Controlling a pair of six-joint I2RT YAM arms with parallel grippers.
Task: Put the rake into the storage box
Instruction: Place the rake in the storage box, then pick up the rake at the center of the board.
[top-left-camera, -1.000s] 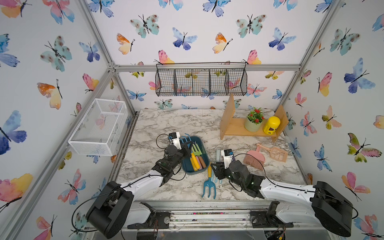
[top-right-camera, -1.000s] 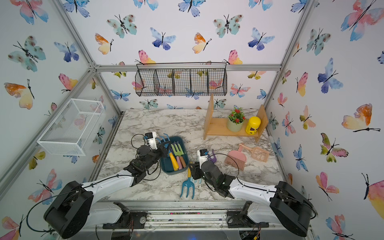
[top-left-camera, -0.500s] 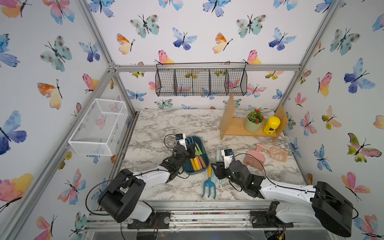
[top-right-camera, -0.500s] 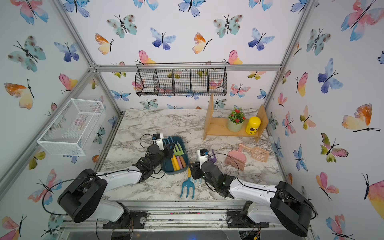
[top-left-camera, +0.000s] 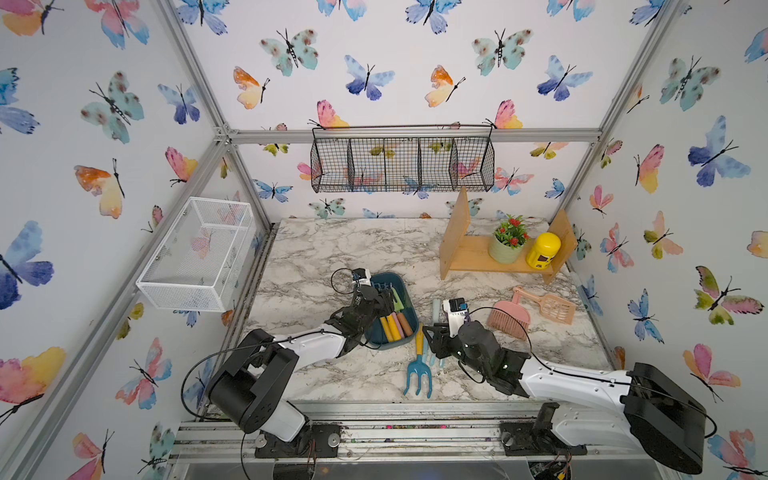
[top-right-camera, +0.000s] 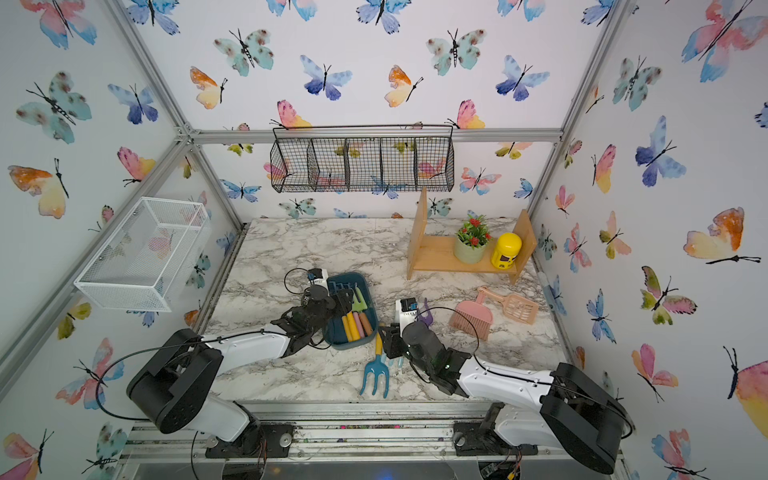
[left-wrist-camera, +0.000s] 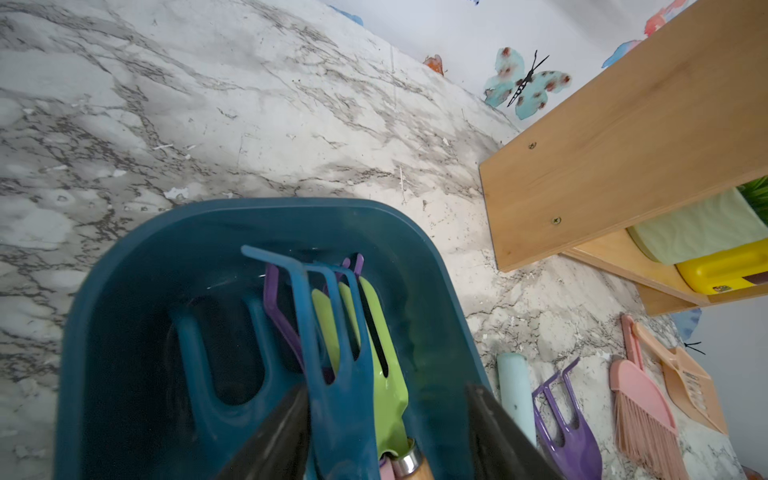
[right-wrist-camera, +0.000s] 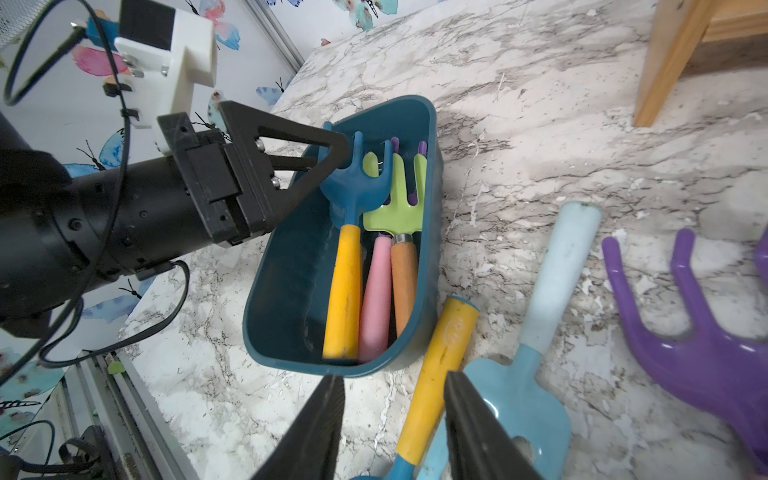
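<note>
rake (right-wrist-camera: 345, 270) in storage box (right-wrist-camera: 286, 266), left claw (right-wrist-camera: 332, 162) alongside

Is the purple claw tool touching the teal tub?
Apart. The right wrist view shows marble and a pale fork between the purple claw tool and tub.
</note>
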